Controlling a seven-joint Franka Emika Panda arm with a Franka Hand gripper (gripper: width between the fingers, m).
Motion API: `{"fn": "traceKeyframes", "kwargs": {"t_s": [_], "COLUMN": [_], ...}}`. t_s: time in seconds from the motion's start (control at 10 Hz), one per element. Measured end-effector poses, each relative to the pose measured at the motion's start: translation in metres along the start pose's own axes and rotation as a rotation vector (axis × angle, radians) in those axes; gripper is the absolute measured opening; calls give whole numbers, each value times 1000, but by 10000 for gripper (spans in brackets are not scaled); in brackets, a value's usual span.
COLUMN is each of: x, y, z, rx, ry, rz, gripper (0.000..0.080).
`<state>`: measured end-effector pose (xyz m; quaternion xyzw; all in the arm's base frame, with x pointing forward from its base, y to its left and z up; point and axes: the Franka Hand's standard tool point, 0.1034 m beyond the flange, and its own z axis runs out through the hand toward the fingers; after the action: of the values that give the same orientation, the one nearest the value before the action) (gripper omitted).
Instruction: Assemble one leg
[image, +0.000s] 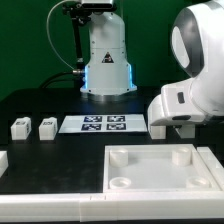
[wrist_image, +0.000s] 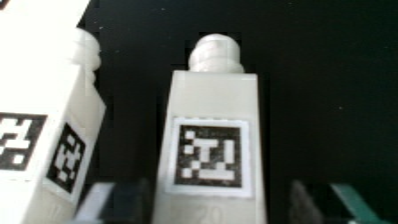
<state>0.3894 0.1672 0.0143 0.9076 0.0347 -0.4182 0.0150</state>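
Observation:
In the wrist view a white square leg (wrist_image: 217, 110) lies between my fingers, its marker tag (wrist_image: 214, 155) facing the camera and its round peg pointing away. My gripper (wrist_image: 222, 205) is open and straddles the leg's near end. One finger (wrist_image: 121, 200) is close to the leg's side, and the other finger (wrist_image: 331, 200) stands apart from it. A second leg (wrist_image: 45, 120) with tags lies right beside the first. In the exterior view two more legs (image: 20, 128) (image: 47, 127) lie at the left. The arm's white housing (image: 185, 100) hides the gripper there.
The wide white slab with round corner sockets (image: 160, 160) lies in front of the arm. The marker board (image: 105, 124) lies flat behind it at mid table. A white bar (image: 60, 205) runs along the table's front edge. The robot base (image: 107, 60) stands at the back.

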Motion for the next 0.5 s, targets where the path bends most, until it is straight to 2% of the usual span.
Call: {"fn": "traceKeyframes", "kwargs": {"t_s": [0.1, 0.5], "x": [0, 0], "y": [0, 0], "z": [0, 0], "rx": [0, 0], "ry": [0, 0], "rz": [0, 0], "gripper": [288, 290]}}
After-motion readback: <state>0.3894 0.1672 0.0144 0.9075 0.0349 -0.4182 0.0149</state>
